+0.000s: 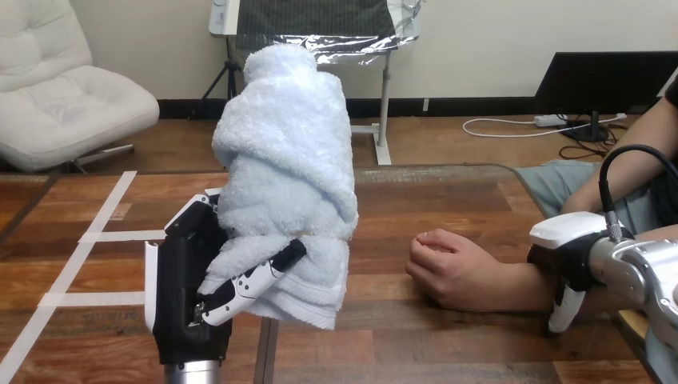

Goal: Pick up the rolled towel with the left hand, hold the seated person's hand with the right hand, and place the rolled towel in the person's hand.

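Pale terry cloth formed the one rolled towel (288, 160) on view, which stood upright in the robot's left hand (188, 280), clear of the wooden worktop (448, 200). That hand rose from the worktop's near edge, left of centre, and its fingers (256, 280) were curled across the towel's lower front, clamping the roll against the black palm; most of the towel rose above the hand. Two robot hands were counted, and one person's hand (444, 264). The latter lay loosely closed on the worktop towards its right edge, well apart from the towel. The right hand (572, 264) sat against the person's forearm at the right edge; whether it gripped the forearm could not be told. Strips of white tape (104, 236) marked the worktop's left part.
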{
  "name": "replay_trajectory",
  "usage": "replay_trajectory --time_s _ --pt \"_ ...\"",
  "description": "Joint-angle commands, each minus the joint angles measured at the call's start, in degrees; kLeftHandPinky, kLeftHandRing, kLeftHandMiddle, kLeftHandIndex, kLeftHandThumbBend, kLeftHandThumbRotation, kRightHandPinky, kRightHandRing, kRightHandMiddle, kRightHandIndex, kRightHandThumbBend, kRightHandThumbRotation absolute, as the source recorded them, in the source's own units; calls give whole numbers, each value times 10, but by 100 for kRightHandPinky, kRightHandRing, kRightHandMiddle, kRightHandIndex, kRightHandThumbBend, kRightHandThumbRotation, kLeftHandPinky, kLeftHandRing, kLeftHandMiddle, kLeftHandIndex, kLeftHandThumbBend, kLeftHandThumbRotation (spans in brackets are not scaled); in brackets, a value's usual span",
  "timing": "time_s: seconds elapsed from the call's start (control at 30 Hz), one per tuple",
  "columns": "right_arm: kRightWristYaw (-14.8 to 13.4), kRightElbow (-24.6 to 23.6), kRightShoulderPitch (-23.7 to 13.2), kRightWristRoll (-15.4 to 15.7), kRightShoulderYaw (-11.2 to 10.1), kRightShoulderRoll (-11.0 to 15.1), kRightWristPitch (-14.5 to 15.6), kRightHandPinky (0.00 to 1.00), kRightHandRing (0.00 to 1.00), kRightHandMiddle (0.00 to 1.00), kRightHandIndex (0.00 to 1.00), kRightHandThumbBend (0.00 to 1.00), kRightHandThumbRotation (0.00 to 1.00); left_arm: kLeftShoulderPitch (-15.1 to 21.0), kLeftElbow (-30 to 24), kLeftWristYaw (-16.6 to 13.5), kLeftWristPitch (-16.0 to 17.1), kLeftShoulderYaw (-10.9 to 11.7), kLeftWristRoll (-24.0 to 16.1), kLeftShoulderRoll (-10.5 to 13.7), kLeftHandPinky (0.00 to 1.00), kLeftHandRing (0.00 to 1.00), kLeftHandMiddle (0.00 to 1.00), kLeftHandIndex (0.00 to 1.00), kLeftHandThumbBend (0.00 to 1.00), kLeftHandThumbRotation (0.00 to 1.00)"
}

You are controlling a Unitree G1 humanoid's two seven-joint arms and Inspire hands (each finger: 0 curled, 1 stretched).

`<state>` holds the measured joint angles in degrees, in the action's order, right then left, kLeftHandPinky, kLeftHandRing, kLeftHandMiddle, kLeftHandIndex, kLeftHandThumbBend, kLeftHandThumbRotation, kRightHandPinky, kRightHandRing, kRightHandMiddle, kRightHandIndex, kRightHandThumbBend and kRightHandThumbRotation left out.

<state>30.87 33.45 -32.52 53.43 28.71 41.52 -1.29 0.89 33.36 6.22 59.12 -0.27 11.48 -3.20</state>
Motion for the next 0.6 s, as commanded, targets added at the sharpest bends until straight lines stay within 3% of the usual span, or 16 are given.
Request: replay_trajectory --time_s 0.0,0.3,0.57 --pt "-9 52 -5 5 19 -21 3 36 45 56 60 67 18 24 -38 -2 6 -4 -1 -33 28 35 41 50 61 1" --pt "-26 77 -8 1 25 -34 11 23 32 45 56 68 16 24 -36 -4 9 -1 0 -33 28 35 41 50 61 2" --pt "-47 80 -4 3 31 -32 -3 20 31 45 54 67 16 25 -35 -9 12 1 -4 -33 28 35 41 50 61 3"
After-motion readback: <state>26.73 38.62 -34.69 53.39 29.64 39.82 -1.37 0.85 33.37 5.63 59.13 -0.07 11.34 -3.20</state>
